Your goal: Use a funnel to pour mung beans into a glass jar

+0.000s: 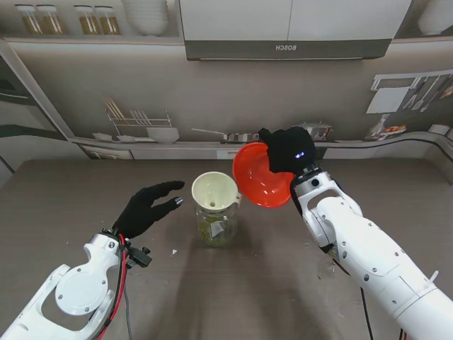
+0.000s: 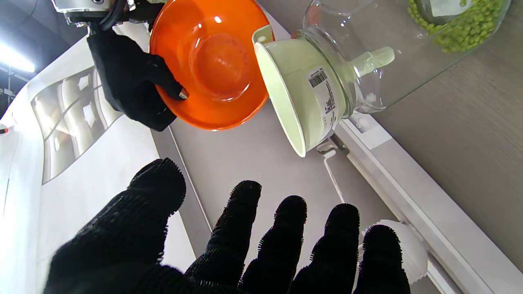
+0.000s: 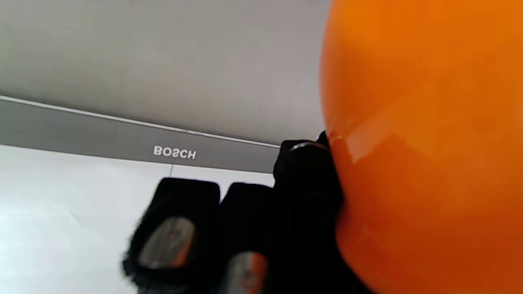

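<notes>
The green mung beans [image 1: 212, 230] lie in a low layer at the bottom of the clear glass jar [image 1: 215, 225], which stands upright near the middle of the grey counter [image 1: 71, 198]. A cream plastic funnel [image 1: 214, 192] sits in the jar's mouth, its wide cup open upward and its spout reaching down inside the glass; the left wrist view shows a printed label on the funnel's outer wall.

Just to the right of the funnel and a little higher, the glossy orange plastic bowl [image 1: 262, 175] is tipped steeply on its side, its open face turned toward the funnel and its lower rim close to the funnel's edge. No beans can be seen inside the bowl. The black-gloved right hand [image 1: 287, 149] grips the bowl at its far rim, thumb on the inside and fingers pressed against the outer wall.

The black-gloved left hand [image 1: 147, 207] is off to the left of the jar, apart from it, fingers spread and pointing toward the glass, grasping nothing.

Behind the counter hangs a printed kitchen backdrop [image 1: 283, 92].
</notes>
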Controlling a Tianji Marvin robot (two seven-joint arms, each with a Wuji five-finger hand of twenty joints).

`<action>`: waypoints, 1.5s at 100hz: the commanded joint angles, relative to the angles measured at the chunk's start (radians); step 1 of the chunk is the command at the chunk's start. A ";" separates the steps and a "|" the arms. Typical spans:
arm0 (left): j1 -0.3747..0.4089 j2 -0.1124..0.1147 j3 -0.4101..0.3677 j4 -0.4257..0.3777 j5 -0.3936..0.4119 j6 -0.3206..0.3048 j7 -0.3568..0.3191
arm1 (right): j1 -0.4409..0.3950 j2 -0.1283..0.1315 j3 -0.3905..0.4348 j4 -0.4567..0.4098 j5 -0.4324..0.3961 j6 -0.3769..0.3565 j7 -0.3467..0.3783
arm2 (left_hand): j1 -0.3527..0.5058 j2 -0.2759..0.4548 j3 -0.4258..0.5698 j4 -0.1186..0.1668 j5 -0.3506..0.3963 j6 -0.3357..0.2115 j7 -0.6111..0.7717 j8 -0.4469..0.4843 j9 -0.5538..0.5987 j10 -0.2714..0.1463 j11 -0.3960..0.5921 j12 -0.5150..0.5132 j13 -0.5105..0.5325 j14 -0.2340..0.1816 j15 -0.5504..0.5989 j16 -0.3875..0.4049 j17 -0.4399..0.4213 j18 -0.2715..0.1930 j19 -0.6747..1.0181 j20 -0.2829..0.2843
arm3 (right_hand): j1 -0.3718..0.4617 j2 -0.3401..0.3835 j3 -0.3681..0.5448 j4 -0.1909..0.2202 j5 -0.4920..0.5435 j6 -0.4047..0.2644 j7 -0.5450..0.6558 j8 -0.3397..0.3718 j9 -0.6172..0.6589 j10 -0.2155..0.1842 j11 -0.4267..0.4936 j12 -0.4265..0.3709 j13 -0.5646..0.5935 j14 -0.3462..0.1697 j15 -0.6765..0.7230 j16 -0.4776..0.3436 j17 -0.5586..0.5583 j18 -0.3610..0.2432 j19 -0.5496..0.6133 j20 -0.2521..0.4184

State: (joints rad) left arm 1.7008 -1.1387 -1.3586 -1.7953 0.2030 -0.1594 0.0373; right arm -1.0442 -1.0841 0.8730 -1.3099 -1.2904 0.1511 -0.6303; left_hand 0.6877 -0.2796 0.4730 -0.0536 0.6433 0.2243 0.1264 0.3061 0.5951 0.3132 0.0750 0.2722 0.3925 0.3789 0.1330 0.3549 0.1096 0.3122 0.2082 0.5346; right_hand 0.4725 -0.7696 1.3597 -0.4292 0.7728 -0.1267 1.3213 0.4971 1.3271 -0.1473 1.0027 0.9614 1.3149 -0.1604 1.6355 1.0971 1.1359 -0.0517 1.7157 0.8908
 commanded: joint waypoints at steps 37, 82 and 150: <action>-0.001 -0.005 0.003 0.002 -0.005 0.006 -0.018 | -0.037 0.007 -0.023 0.065 0.026 -0.030 -0.004 | 0.024 0.041 -0.014 0.025 0.005 -0.001 0.000 0.000 0.015 0.001 -0.007 -0.006 0.015 0.005 0.005 0.009 0.002 -0.004 -0.023 0.007 | 0.043 0.048 0.110 0.002 -0.006 -0.025 0.075 0.009 0.039 0.038 0.014 0.004 0.012 -0.167 0.056 0.023 0.044 -0.138 0.108 0.003; -0.003 -0.004 0.004 0.004 -0.006 0.006 -0.021 | -0.038 0.004 -0.055 0.132 0.066 -0.041 -0.008 | 0.025 0.040 -0.013 0.025 0.006 0.000 0.001 0.001 0.015 0.003 -0.007 -0.006 0.015 0.008 0.005 0.009 0.001 -0.003 -0.024 0.007 | 0.042 0.049 0.110 0.002 -0.006 -0.025 0.075 0.009 0.039 0.037 0.014 0.005 0.012 -0.169 0.056 0.023 0.044 -0.141 0.108 0.003; -0.007 -0.003 0.013 0.008 0.001 -0.013 -0.022 | 0.016 -0.018 -0.128 0.239 0.165 -0.050 0.028 | 0.024 0.041 -0.014 0.025 0.006 -0.002 0.001 0.001 0.015 0.002 -0.007 -0.006 0.015 0.007 0.005 0.009 0.001 -0.004 -0.024 0.007 | 0.039 0.050 0.110 0.001 -0.007 -0.029 0.073 0.009 0.039 0.033 0.013 0.005 0.012 -0.172 0.054 0.024 0.044 -0.143 0.109 0.003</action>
State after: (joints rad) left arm 1.6927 -1.1382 -1.3476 -1.7889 0.2037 -0.1693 0.0349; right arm -1.0374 -1.0951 0.7511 -1.0802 -1.1298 0.1055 -0.6204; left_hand 0.6877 -0.2797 0.4730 -0.0537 0.6435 0.2244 0.1264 0.3061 0.5951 0.3135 0.0750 0.2722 0.3926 0.3793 0.1330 0.3549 0.1097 0.3125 0.2082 0.5346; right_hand 0.4724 -0.7696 1.3597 -0.4292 0.7695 -0.1267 1.3213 0.4972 1.3271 -0.1474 1.0027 0.9614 1.3149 -0.1608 1.6355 1.0995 1.1360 -0.0518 1.7157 0.8908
